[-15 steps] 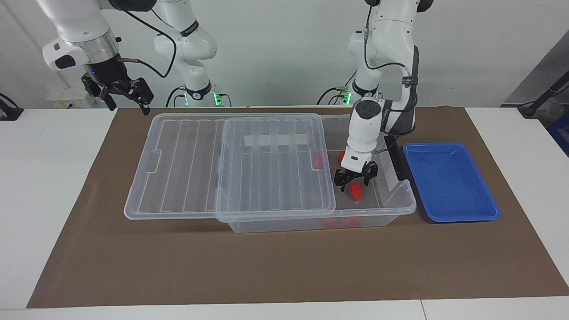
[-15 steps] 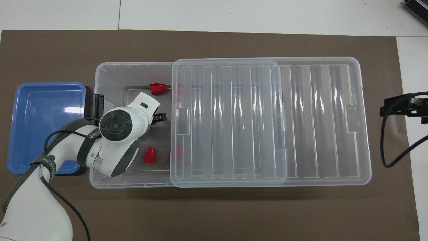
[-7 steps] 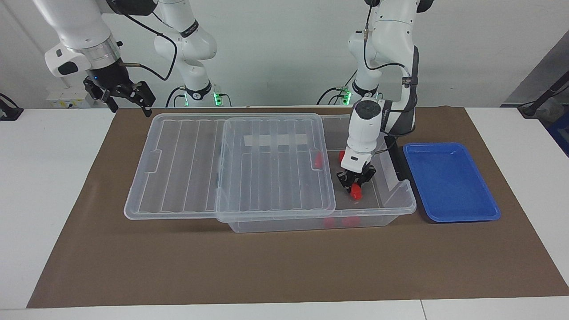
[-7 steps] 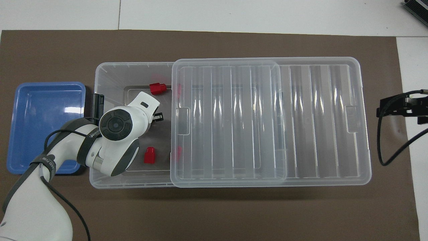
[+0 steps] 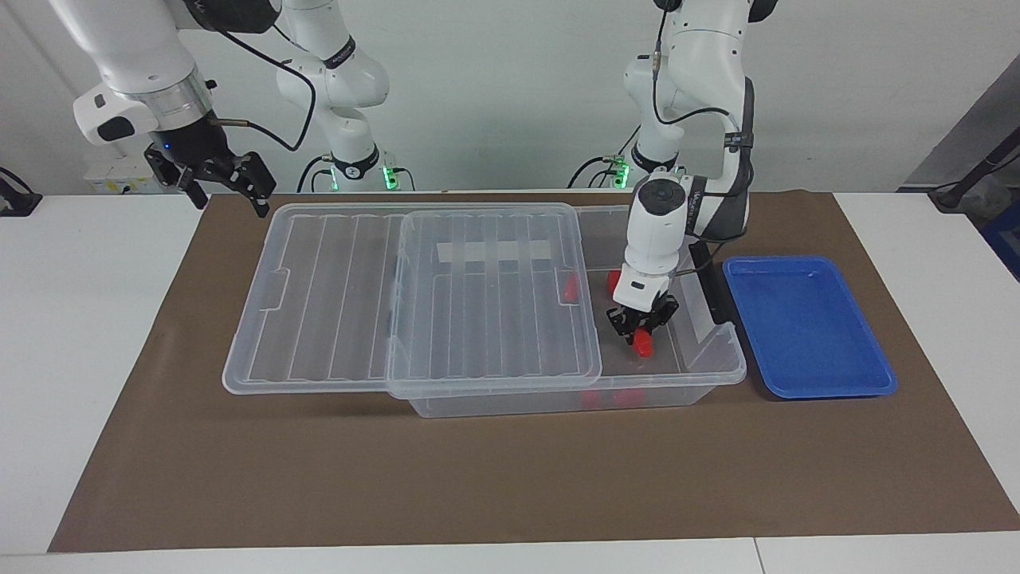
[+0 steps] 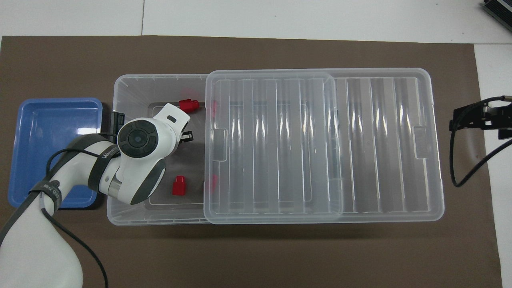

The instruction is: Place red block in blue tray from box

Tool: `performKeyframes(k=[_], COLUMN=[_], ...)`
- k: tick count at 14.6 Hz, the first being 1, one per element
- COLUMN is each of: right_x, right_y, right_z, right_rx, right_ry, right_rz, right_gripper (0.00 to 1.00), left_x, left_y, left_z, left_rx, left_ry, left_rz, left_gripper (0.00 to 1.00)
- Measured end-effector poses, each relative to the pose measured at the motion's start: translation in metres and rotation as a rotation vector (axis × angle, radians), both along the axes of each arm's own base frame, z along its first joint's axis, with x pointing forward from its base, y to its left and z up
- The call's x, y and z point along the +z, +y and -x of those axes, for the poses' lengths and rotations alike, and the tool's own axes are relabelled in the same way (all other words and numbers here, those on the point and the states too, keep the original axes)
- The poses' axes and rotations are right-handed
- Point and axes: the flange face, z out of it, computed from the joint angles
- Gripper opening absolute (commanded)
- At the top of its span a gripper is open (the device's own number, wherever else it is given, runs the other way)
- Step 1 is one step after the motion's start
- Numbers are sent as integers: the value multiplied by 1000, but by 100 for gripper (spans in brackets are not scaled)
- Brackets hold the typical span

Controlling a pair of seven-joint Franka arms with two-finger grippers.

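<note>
Facing view. The box (image 5: 558, 319) stands on the brown mat (image 5: 510, 478) with its lid (image 5: 414, 295) slid toward the right arm's end, so the end nearest the blue tray (image 5: 809, 325) is uncovered. The left gripper (image 5: 640, 328) hangs inside this open end, its fingers closed narrowly on the red block (image 5: 642, 341), which appears lifted just clear of the box floor, though contact with the floor cannot be ruled out. Other red blocks (image 5: 612, 280) lie in the box, one nearer the robots and more showing through the wall farthest from the robots. The blue tray lies on the mat just beside the box, at the left arm's end of the table, and holds nothing. The right gripper (image 5: 227, 171) waits in the air over the mat's corner at the right arm's end, with its fingers spread.

Overhead view. The left arm's wrist covers the left gripper (image 6: 182, 137) and the held block; only black finger parts show past it. Two loose red blocks (image 6: 178, 186) lie on the uncovered floor, others half under the lid (image 6: 320, 144). The blue tray (image 6: 24, 160) is bare. The right gripper (image 6: 480, 120) sits at the frame's edge.

Progress, as judged: lid opened and block grasped; lifting out over the box wall, carrying to the tray and releasing remain.
</note>
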Motion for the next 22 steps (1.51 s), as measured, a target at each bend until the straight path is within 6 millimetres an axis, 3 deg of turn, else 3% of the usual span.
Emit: performKeyframes(k=[6, 9, 14, 16, 19, 22], right_x=[-4, -4, -4, -3, -1, -1], right_y=[2, 1, 0, 0, -1, -5], right_z=[-1, -1, -1, -1, -1, -1], right_rx=[3, 1, -1, -1, -3, -10], right_ry=[17, 16, 15, 12, 8, 7], right_rz=[-1, 0, 0, 0, 0, 1], right_gripper=[100, 100, 100, 100, 100, 100], left_x=[52, 89, 152, 177, 209, 220], left_y=[6, 9, 33, 58, 125, 191], left_z=[-2, 0, 3, -1, -4, -5], left_rx=[13, 16, 17, -6, -61, -148], left_ry=[74, 128, 228, 268, 282, 295], left_rz=[-48, -27, -53, -45, -1, 19], left_gripper=[0, 0, 0, 0, 0, 0])
